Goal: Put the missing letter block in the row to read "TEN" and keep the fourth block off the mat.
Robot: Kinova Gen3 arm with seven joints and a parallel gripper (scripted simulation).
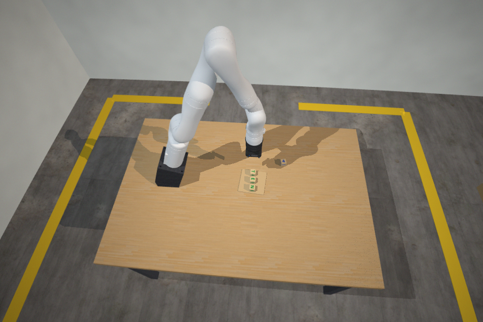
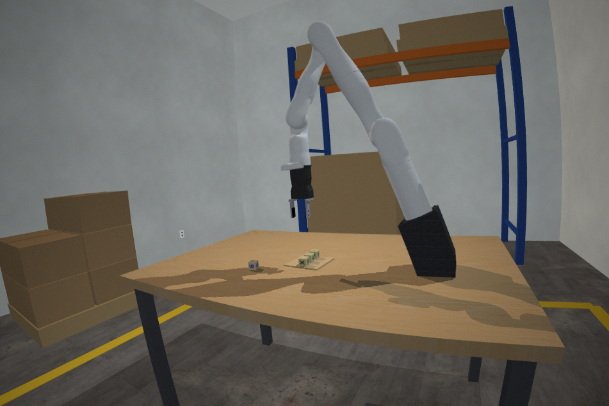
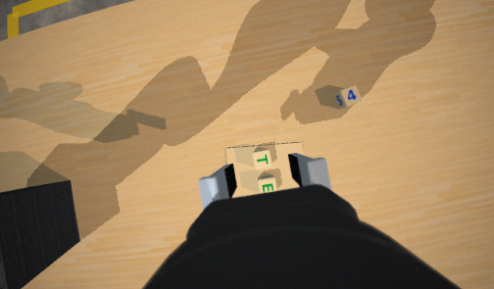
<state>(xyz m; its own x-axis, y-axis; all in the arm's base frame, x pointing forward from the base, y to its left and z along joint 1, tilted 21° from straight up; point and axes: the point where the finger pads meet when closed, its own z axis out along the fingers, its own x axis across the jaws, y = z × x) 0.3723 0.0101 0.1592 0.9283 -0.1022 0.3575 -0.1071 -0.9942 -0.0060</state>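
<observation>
Blocks with green T [image 1: 252,171], E [image 1: 252,179] and N [image 1: 251,187] line the tan mat [image 1: 261,188]; the hand [image 2: 299,208] hangs open, holding nothing.

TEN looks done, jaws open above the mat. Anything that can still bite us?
1. The gripper hangs open above the mat near the T block; any downward move could knock the row.
2. The fourth block sits off the mat but close to it; a sweep that way might push it onto the mat.
</observation>
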